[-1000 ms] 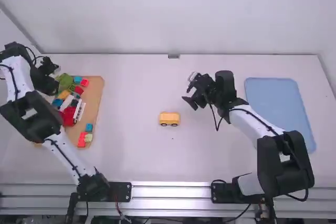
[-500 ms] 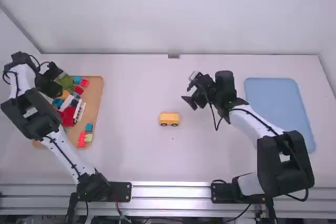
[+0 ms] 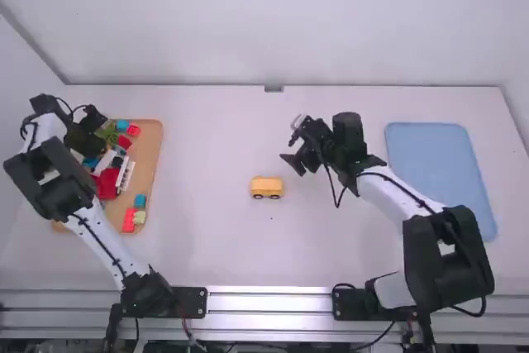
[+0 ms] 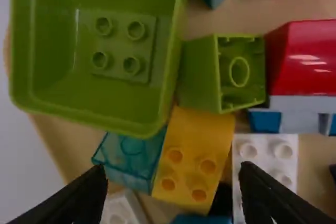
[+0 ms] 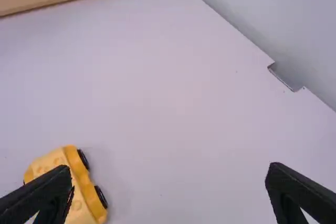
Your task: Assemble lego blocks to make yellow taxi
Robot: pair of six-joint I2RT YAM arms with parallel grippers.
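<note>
Change shows at the left: the left gripper (image 4: 173, 173) has shifted a little right and nearer, over the far part of the wooden tray (image 3: 149, 155). Its jaws are spread, either side of a yellow block (image 4: 198, 156). That looks like the lining-up for a grasp, probably of the taxi's next piece. The pale see-through block (image 4: 127, 162) and the white block (image 4: 265, 163) beside it may crowd the fingers going down.

The right gripper (image 5: 169, 177) has edged slightly left; its jaws too are spread, with nothing between them. The task's car (image 3: 267, 186) has stayed put, upright near the middle of the table, between the arms. It seems only a base, so the taxi still needs building up.

Counted: two grippers; one car, two of its wheels visible from the near side; one tray at left; one blue mat (image 3: 438, 179) at right. Among the tray's things, one green box (image 4: 58, 93), one small green block (image 4: 201, 74), one yellow block.
</note>
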